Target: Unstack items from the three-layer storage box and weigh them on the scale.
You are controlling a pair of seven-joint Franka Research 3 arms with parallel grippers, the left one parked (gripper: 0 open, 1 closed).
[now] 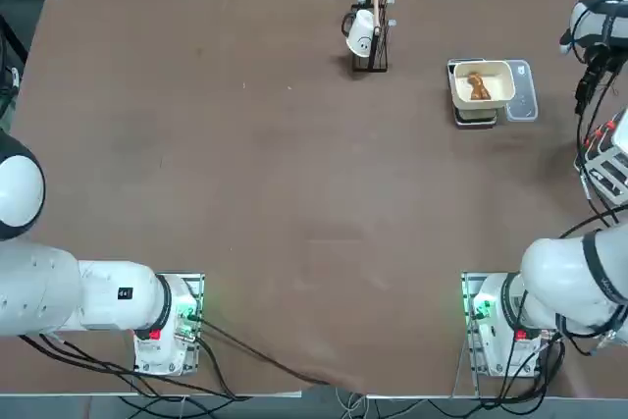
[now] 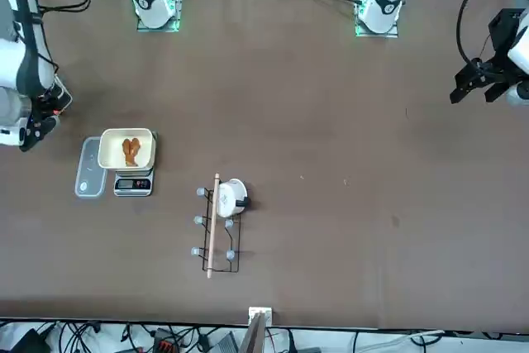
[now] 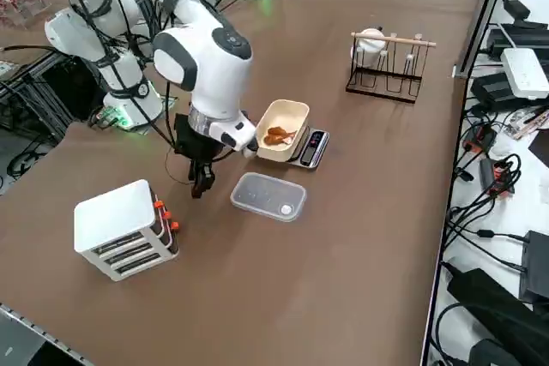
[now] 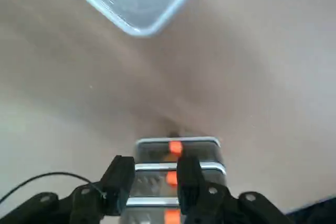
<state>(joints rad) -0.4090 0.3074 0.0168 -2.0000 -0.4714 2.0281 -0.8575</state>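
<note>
Three-layer storage box (image 3: 127, 231) stands near my right gripper (image 4: 156, 179), its fingers spread and empty; brown pieces (image 1: 478, 86) lie in the scale's tray (image 1: 497, 76). I should square up to one orange tab before closing gently.

Right arm: bent and reached out over the table.
Right wrist: turned down toward the table.
Right gripper (image 4: 156, 179): held above the table, pointed down.
Right fingers (image 4: 119, 177): kept apart, nothing gripped.
</note>
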